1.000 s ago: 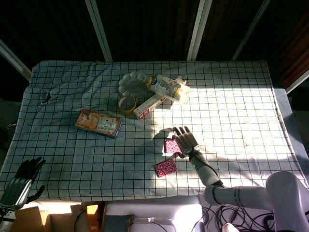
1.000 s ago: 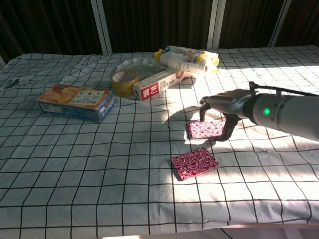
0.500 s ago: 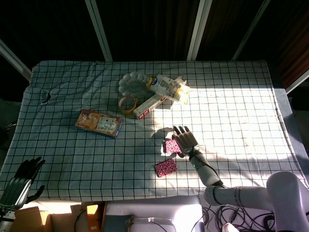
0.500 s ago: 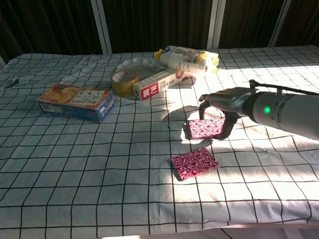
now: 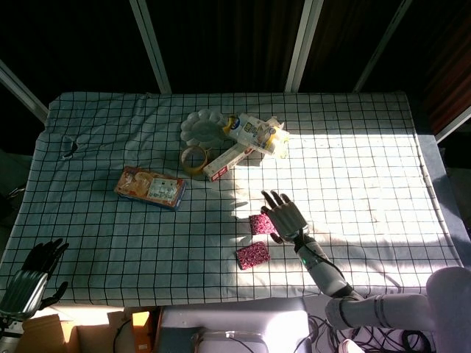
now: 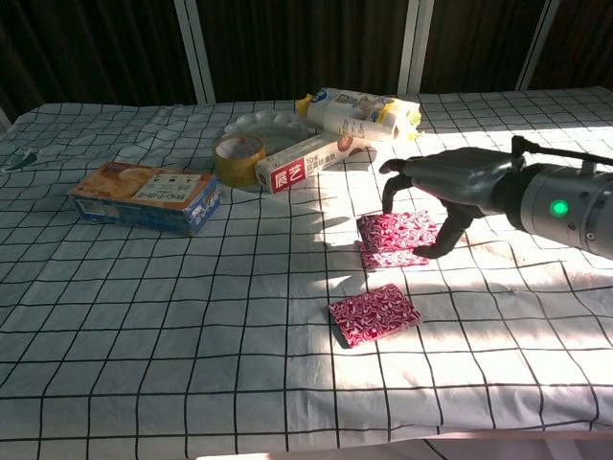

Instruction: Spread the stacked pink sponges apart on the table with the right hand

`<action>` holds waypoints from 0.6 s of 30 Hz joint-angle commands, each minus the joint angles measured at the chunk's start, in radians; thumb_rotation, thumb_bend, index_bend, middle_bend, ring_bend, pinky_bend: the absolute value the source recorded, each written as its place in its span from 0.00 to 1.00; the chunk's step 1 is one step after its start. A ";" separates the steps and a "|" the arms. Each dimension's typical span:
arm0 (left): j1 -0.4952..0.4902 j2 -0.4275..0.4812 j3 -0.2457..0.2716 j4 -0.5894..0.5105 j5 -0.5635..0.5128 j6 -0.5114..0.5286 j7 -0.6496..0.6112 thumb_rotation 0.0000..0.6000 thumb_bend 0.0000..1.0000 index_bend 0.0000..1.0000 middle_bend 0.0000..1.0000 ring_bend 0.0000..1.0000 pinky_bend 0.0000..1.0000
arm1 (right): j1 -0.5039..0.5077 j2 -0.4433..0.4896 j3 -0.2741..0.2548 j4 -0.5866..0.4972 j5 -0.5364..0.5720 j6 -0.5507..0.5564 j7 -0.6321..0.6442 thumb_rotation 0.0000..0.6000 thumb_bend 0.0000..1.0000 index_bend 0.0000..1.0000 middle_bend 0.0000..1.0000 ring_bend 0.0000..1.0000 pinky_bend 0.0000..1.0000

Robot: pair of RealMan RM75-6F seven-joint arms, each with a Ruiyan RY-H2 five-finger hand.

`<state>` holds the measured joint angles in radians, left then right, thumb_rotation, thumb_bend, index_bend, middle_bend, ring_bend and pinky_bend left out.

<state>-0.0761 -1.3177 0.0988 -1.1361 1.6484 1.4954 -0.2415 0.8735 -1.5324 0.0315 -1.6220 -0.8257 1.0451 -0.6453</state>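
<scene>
A pink sponge [image 6: 396, 231] is pinched at its edges between the thumb and a finger of my right hand [image 6: 436, 187], the other fingers spread. It hangs slightly raised and askew over another pink sponge [image 6: 387, 259] lying on the checked cloth. In the head view the pair reads as one pink patch [image 5: 259, 224] just left of the right hand [image 5: 283, 213]. A third pink sponge [image 6: 374, 313] [image 5: 253, 256] lies alone nearer the front edge. My left hand [image 5: 33, 276] hangs off the table's front-left corner, fingers extended, holding nothing.
Behind the sponges lie a long red-and-white box [image 6: 311, 163], a tape roll [image 6: 238, 158], a white scalloped dish [image 6: 257, 125] and a yellow-white packet [image 6: 362, 112]. An orange-blue box [image 6: 146, 196] sits at left. The sunlit cloth stretches away to the right.
My right hand has risen a little from the stack, and the top sponge came up with it, now offset from the one beneath. The lone front sponge and left hand are unchanged.
</scene>
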 commanded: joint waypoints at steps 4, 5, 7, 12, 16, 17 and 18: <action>-0.004 0.005 -0.001 -0.022 0.006 0.001 0.026 1.00 0.37 0.00 0.00 0.00 0.00 | -0.116 0.075 -0.145 -0.049 -0.227 0.085 0.045 1.00 0.24 0.46 0.00 0.00 0.14; -0.005 0.006 -0.001 -0.026 0.006 -0.002 0.031 1.00 0.37 0.00 0.00 0.00 0.00 | -0.129 0.071 -0.157 -0.036 -0.251 0.090 0.052 1.00 0.24 0.46 0.00 0.00 0.14; -0.008 0.006 0.000 -0.034 0.007 -0.007 0.042 1.00 0.37 0.00 0.00 0.00 0.00 | -0.153 0.063 -0.178 -0.007 -0.291 0.092 0.073 1.00 0.24 0.46 0.00 0.00 0.14; -0.008 0.008 0.000 -0.044 0.004 -0.012 0.054 1.00 0.37 0.00 0.00 0.00 0.00 | -0.195 0.050 -0.205 0.048 -0.355 0.082 0.106 1.00 0.24 0.45 0.00 0.00 0.14; -0.006 0.010 -0.001 -0.048 -0.001 -0.013 0.056 1.00 0.37 0.00 0.00 0.00 0.00 | -0.220 0.044 -0.206 0.082 -0.386 0.079 0.112 1.00 0.24 0.43 0.00 0.00 0.14; -0.005 0.010 -0.001 -0.048 -0.001 -0.013 0.057 1.00 0.37 0.00 0.00 0.00 0.00 | -0.224 0.044 -0.205 0.086 -0.387 0.075 0.110 1.00 0.24 0.40 0.00 0.00 0.14; -0.005 0.010 -0.001 -0.048 -0.001 -0.013 0.058 1.00 0.37 0.00 0.00 0.00 0.00 | -0.228 0.045 -0.203 0.089 -0.387 0.071 0.109 1.00 0.24 0.35 0.00 0.00 0.14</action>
<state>-0.0810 -1.3074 0.0982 -1.1845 1.6474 1.4827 -0.1837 0.6495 -1.4867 -0.1723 -1.5363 -1.2107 1.1191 -0.5358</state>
